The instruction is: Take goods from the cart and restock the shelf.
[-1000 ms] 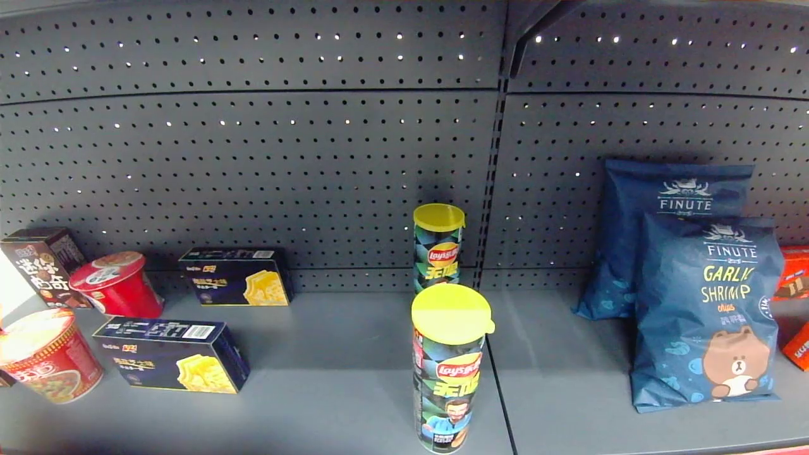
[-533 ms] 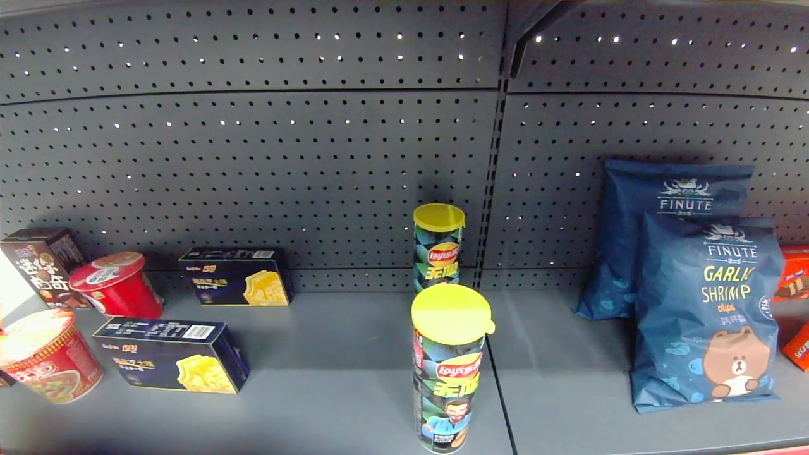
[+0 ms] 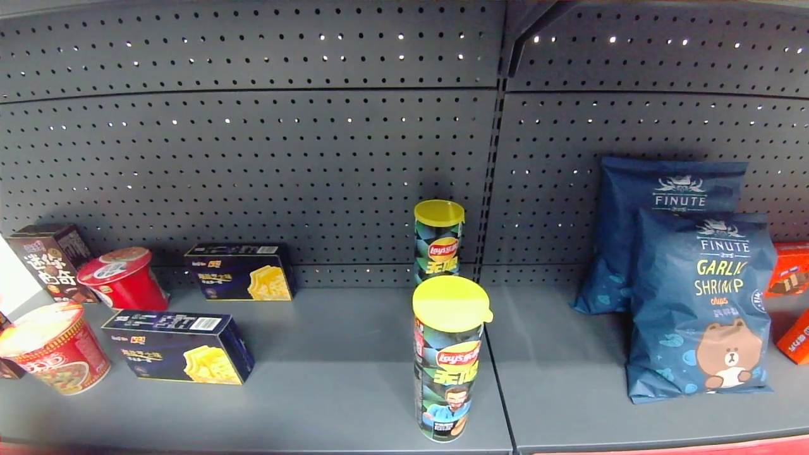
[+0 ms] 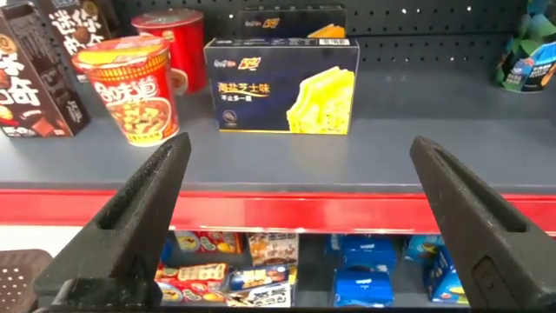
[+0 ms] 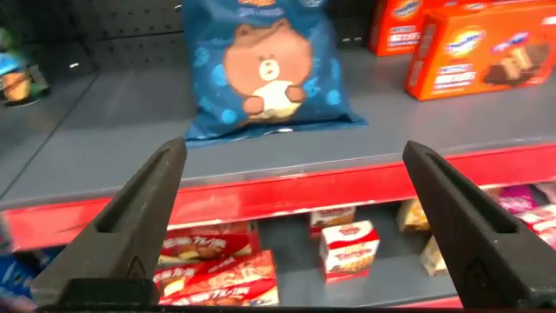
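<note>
Our head camera has shifted a little since a moment ago. The whole picture slides, and the red front lip (image 3: 663, 445) of the grey metal shelf (image 3: 341, 366) now shows along the bottom, while the goods keep their places on it.

From the left, a dark brown carton (image 3: 47, 259) stands against the grey pegboard back wall (image 3: 253, 158). A red lidded cup (image 3: 123, 281) is just beside it, and a red noodle cup with a pale lid (image 3: 54, 347) stands nearer the front. Next come two dark blue flat boxes with yellow pictures, the front blue box (image 3: 180, 347) lying at an angle and the back blue box (image 3: 240, 272) near the wall.

At the middle two chip tubes with yellow plastic lids stand upright in a row. The rear tube (image 3: 438, 243) is by the wall and the front tube (image 3: 449, 360) is near the lip.

Further right, two dark blue snack bags lean back. The front bag with a brown bear (image 3: 701, 309) overlaps the rear bag (image 3: 657, 202). Orange cartons (image 3: 790, 272) sit at the far right.

The left gripper (image 4: 297, 148) hangs before the shelf edge, facing the noodle cup and the front blue box, its black fingers (image 4: 130, 235) spread wide. The right gripper (image 5: 294, 149) hangs before the bear bag, its fingers likewise wide apart. A lower shelf (image 5: 347, 287) beneath holds small packs.
</note>
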You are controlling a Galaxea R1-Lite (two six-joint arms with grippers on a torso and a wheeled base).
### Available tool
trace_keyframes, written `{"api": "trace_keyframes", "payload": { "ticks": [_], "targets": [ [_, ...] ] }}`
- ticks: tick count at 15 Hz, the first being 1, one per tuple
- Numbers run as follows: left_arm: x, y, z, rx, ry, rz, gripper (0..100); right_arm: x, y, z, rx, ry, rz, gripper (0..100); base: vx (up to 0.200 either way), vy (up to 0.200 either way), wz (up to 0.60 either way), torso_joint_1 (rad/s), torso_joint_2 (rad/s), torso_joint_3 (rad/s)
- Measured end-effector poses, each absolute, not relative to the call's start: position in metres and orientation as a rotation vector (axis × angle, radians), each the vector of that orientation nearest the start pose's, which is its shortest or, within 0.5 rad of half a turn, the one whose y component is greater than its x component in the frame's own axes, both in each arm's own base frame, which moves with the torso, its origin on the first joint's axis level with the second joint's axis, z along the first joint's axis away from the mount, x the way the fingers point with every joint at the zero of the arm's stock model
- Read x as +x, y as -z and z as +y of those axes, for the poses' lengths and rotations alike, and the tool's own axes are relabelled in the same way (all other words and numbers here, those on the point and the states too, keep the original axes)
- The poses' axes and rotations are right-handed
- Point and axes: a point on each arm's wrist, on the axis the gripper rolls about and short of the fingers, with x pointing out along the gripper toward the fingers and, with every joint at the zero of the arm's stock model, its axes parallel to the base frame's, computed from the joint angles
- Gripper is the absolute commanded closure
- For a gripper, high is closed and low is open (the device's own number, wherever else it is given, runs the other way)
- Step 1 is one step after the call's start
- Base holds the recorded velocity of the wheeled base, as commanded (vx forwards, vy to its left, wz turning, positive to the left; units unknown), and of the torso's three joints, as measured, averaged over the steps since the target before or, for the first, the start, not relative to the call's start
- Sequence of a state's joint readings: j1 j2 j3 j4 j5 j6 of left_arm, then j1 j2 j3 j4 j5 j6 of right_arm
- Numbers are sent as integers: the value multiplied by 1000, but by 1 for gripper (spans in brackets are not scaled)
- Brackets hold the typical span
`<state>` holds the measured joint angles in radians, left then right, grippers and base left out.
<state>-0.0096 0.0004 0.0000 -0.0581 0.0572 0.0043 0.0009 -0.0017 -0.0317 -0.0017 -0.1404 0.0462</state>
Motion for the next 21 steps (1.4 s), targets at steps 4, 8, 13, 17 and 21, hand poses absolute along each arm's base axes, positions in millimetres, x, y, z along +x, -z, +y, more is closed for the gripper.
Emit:
{"api": "trace_keyframes", "payload": {
  "ticks": [4, 8, 13, 17, 21],
  "targets": [
    [-23, -81, 2, -3, -51, -57, 0, -26, -84, -4, 50, 166, -40, 0, 0, 0, 0, 0, 0, 0],
    [-23, -81, 1, -14, -45, -55, 0, -26, -84, -4, 48, 174, -40, 0, 0, 0, 0, 0, 0, 0],
    [-23, -81, 2, -30, -51, -58, 0, -26, -84, -4, 43, 169, -39, 0, 0, 0, 0, 0, 0, 0],
    [-23, -81, 1, -20, -43, -57, 0, -26, -84, -4, 45, 171, -39, 0, 0, 0, 0, 0, 0, 0],
    [-23, -76, 2, -17, -52, -9, 0, -26, -84, -4, 34, 167, -38, 0, 0, 0, 0, 0, 0, 0]
  ]
}}
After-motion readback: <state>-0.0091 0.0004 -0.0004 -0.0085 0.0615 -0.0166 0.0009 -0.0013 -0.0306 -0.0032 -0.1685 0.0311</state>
